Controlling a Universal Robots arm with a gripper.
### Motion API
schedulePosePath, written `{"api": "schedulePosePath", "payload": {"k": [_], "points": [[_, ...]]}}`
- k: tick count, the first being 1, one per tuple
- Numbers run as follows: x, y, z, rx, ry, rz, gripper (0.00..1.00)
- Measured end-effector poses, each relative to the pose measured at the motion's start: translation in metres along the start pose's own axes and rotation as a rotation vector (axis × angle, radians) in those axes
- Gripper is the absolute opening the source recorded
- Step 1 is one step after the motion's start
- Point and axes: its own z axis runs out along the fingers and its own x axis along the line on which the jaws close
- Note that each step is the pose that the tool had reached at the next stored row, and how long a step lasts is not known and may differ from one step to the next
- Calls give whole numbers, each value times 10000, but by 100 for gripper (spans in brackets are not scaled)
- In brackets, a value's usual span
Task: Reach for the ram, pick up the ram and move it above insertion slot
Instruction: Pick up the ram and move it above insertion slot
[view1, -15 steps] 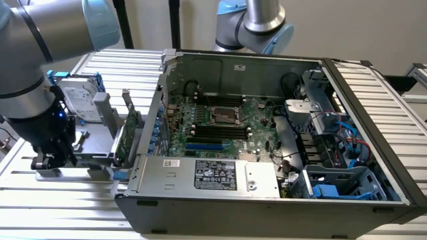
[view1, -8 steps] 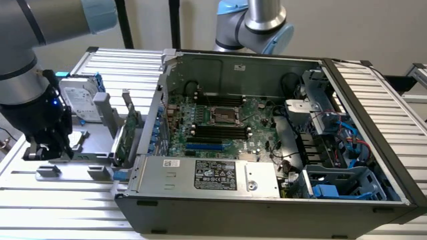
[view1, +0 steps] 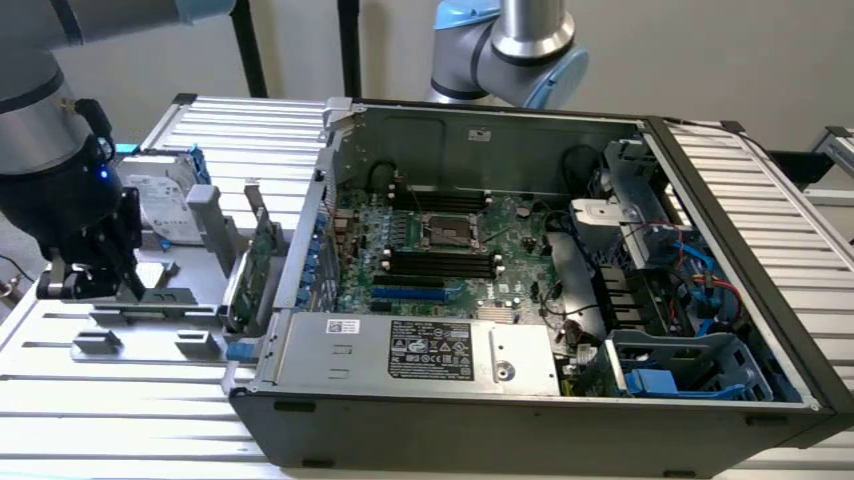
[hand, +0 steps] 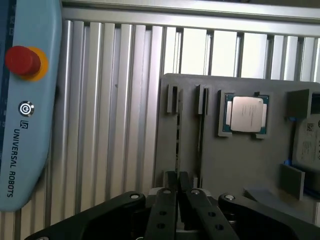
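At the edge of the bench (view1: 134, 400), the end effector (hand: 177, 176) seems clamped on the ram (hand: 177, 145) above its grey holder (hand: 240, 165). Reaching is done; lifting toward the motherboard (view1: 441, 235) is not.

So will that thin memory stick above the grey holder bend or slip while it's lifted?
Probably stiff: the ram looks like a straight, flat board standing on edge. Likely light, being so thin. It might tip sideways now it's lifted clear, since only the gripper's fingers hold it up.
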Motion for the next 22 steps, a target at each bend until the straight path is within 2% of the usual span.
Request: {"api": "schedulePosePath", "payload": {"k": [5, 10, 17, 22], "points": [[4, -98, -209, 2, -28, -1, 13], [13, -256, -414, 6, -68, -3, 13], [28, -533, -673, 10, -177, -13, 13], [40, -749, -846, 17, -287, -26, 13]]}}
